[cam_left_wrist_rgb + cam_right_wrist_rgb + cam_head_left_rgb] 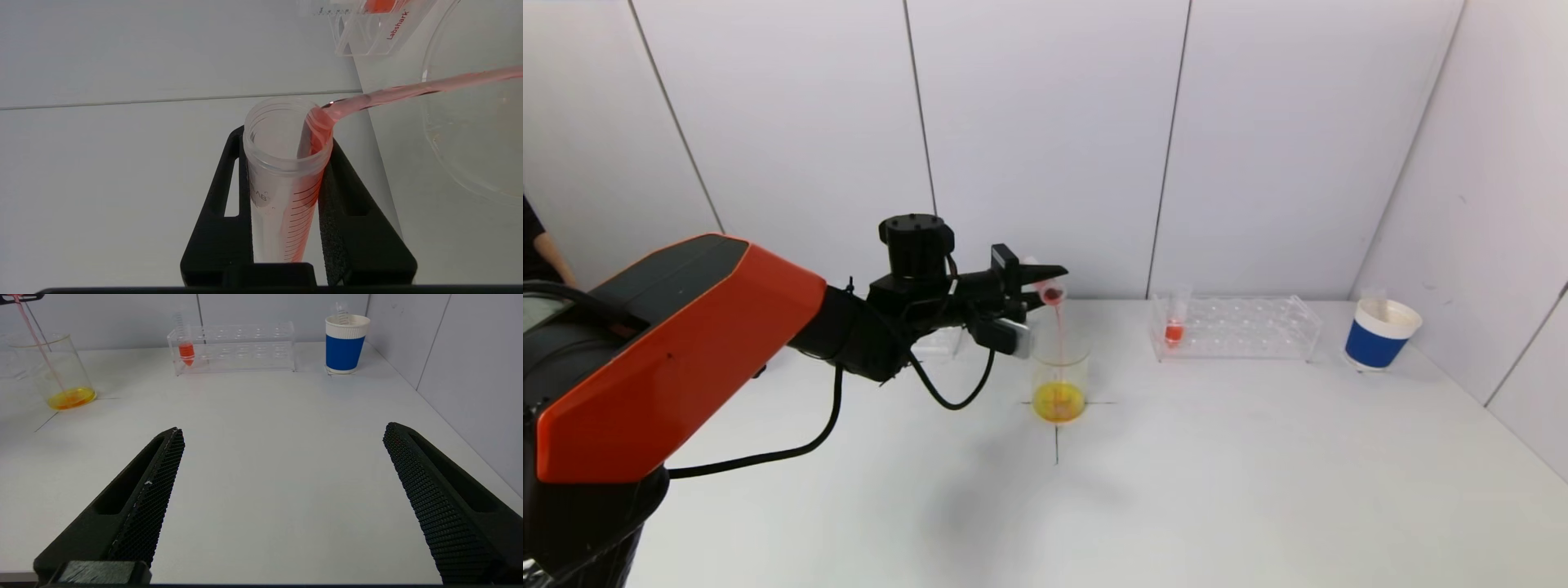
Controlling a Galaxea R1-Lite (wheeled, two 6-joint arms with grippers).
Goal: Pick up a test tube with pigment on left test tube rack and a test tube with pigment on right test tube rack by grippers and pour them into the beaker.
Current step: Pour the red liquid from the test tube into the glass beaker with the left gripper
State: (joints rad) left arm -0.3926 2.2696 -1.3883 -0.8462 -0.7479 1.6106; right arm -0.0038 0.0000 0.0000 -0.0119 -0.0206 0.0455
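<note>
Left gripper [1036, 287] clamped on one tilted clear plastic test tube [286, 175], pouring a thin red stream into one clear glass beaker [1060, 376] holding yellow liquid. One clear right rack [1235, 327], one red-filled tube [1174, 322]. One blue-and-white paper cup [1380, 335]. Right gripper [282, 506] spread wide, empty. Left rack mostly hidden behind arm.

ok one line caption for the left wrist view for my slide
Left gripper tips a test tube, sending a red pigment stream into the beaker.
</note>
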